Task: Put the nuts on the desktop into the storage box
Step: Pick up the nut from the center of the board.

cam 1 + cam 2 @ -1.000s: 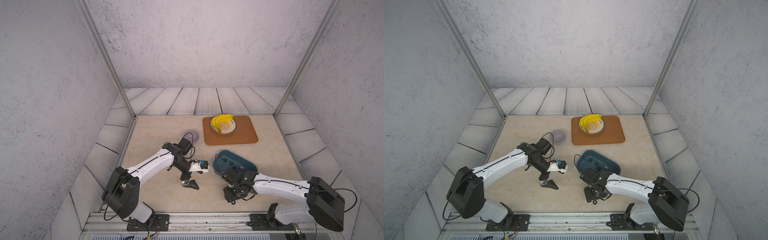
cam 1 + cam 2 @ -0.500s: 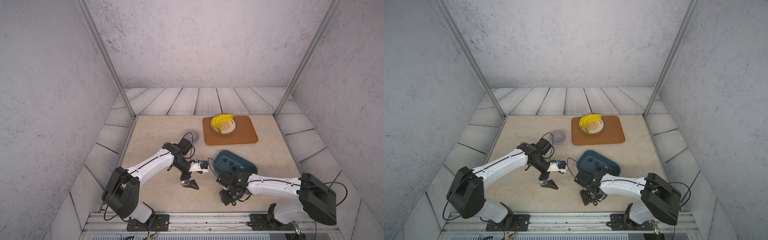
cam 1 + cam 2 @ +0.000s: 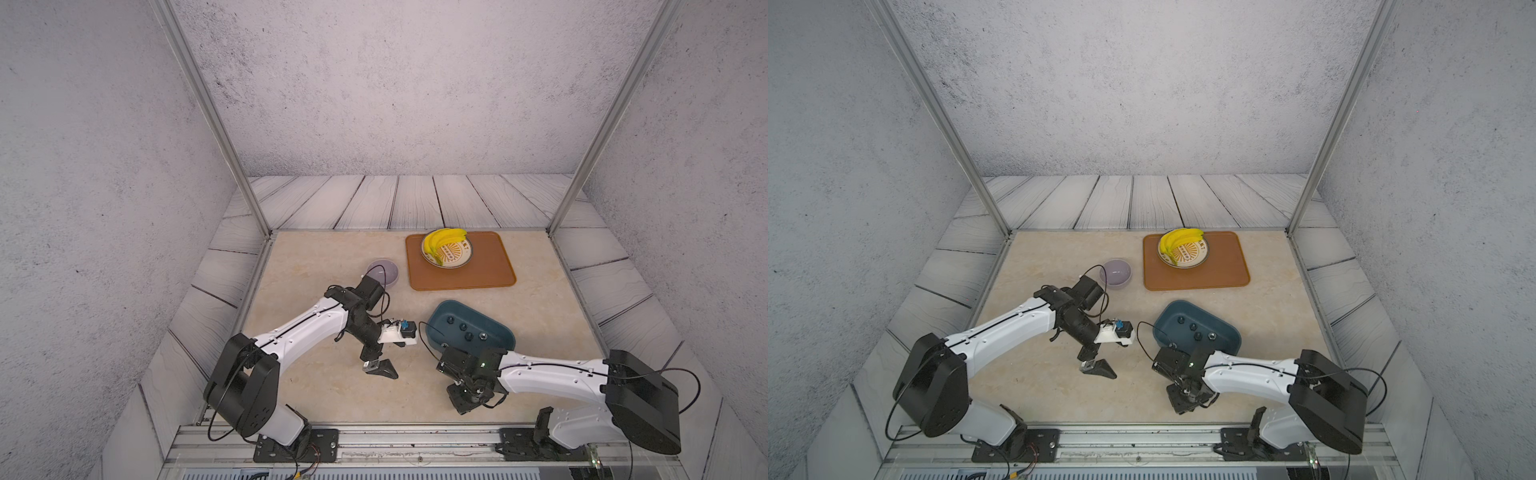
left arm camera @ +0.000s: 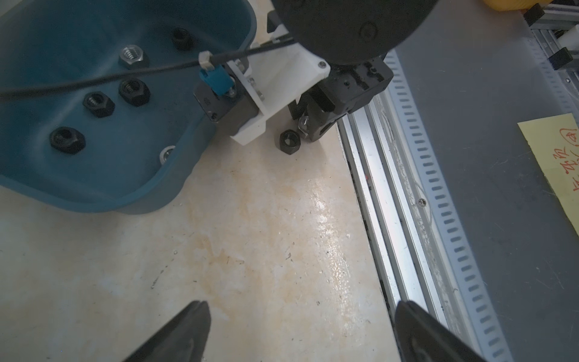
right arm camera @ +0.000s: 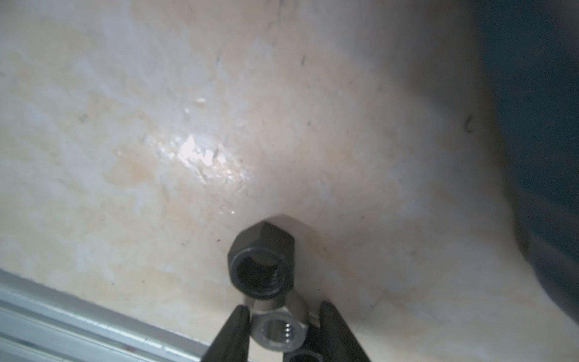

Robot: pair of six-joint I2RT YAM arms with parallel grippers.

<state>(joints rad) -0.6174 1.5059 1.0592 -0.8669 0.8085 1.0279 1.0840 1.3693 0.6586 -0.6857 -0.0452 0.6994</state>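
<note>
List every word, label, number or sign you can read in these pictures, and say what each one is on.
Yellow note, left wrist view: red handwritten characters, cut off at the picture's edge; cannot be read.
Plate under the bananas: small dark lettering near its rim in both top views; too small to read.
No other writing can be made out.

On the beige marble-patterned worktop (image 3: 324, 399), the orange-brown flat tray (image 3: 494, 270) lies at 12 o'clock from the teal plastic tub (image 3: 440, 316), the lilac round bowl (image 3: 384, 272) at 10 o'clock. Hexagonal metal nuts (image 3: 462, 327) lie inside the tub; a black nut (image 5: 262, 269) and a silver nut (image 5: 279, 332) sit side by side at its 6 o'clock.
</note>
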